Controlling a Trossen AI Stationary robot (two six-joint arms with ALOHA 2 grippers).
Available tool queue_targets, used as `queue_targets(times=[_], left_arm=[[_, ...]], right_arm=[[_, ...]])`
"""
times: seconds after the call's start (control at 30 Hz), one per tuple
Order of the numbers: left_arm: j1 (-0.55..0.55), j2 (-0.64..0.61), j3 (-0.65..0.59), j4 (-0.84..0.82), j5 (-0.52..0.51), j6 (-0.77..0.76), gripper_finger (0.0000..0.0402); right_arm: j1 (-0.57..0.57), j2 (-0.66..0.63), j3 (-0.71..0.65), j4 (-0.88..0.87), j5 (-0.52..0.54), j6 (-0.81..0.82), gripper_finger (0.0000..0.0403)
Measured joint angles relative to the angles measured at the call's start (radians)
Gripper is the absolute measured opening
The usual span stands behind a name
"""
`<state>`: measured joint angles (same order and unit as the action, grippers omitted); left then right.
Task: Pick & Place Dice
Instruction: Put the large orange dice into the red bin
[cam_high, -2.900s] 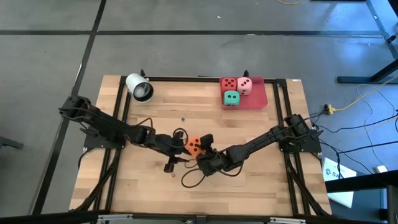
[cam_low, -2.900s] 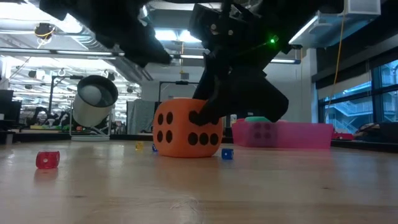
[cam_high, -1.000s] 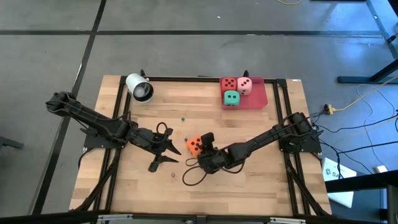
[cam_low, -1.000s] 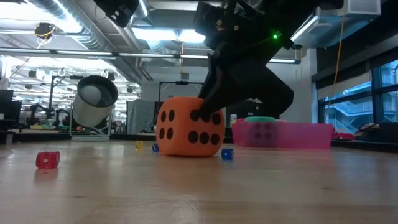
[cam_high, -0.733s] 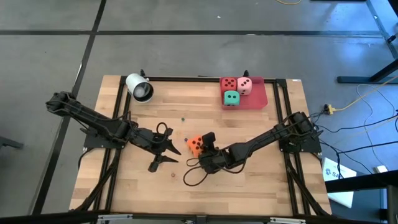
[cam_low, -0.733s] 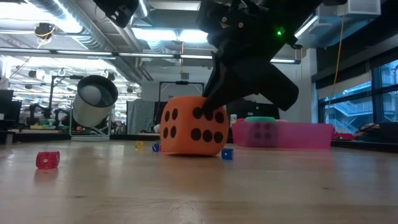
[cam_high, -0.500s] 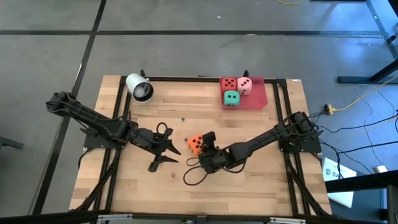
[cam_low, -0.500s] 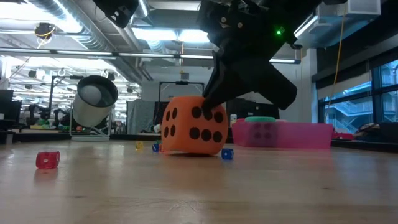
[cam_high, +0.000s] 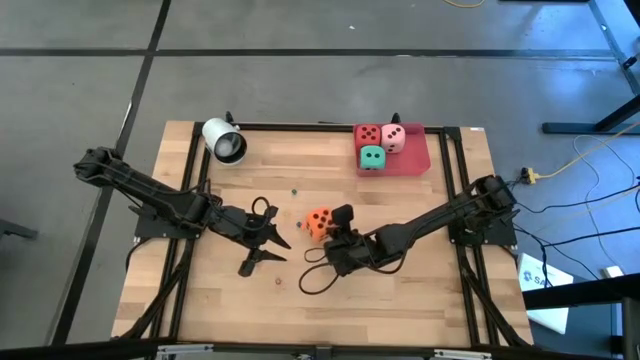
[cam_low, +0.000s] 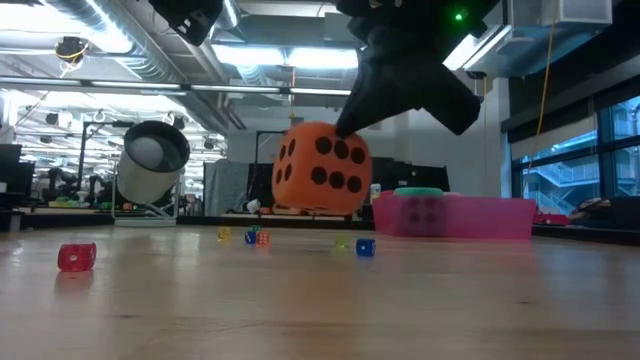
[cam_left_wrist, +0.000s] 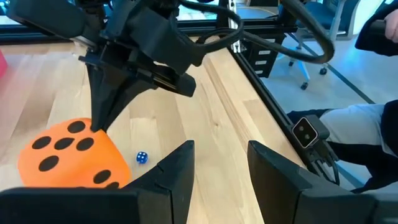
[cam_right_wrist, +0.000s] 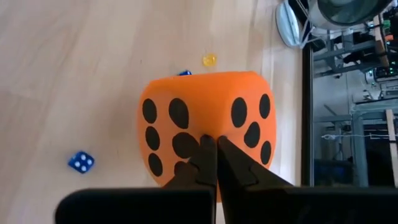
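The right gripper (cam_high: 326, 226) is pinched together on a fold of the orange die (cam_high: 319, 222), its fingertips (cam_right_wrist: 211, 154) pressed into the soft face. The die is held clear of the table (cam_high: 400, 290), as seen in the low view, tilted, near the middle of the board. The left gripper (cam_high: 272, 241) is parked just to the left of the die, its fingers (cam_left_wrist: 180, 168) spread apart with nothing between them. The red die (cam_high: 368, 135), pink die (cam_high: 393, 137) and green die (cam_high: 372, 157) are grouped in the red tray (cam_high: 415, 160) at the far right corner. A white cylinder (cam_high: 224, 140) is lying on its side at the far left corner. Several tiny dice are scattered on the wood, among them a small blue die (cam_right_wrist: 81, 162) beneath the orange one and a small red die (cam_low: 77, 256) nearer the front.
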<state>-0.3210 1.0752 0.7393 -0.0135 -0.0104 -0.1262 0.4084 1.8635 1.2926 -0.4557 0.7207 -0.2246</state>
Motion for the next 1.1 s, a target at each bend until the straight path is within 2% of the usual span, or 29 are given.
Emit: queue_targets(times=[0.37,0.77,0.93,1.1], left_arm=[[0.000,0.000,0.000,-0.007,0.000,-0.001,0.0143],[0.000,0.000,0.000,-0.007,0.000,-0.001,0.0143],[0.000,0.000,0.000,-0.009,0.000,-0.001,0.0143],[0.000,0.000,0.000,-0.014,0.000,-0.001,0.0143]], right_arm=[[0.000,0.000,0.001,-0.043,0.050,0.003,0.0002],[0.001,-0.009,0.002,-0.041,0.044,0.058,0.0011],[0.001,-0.027,0.043,-0.058,-0.068,0.119,0.0058],[-0.002,-0.040,0.154,-0.182,-0.144,0.199,0.0155]])
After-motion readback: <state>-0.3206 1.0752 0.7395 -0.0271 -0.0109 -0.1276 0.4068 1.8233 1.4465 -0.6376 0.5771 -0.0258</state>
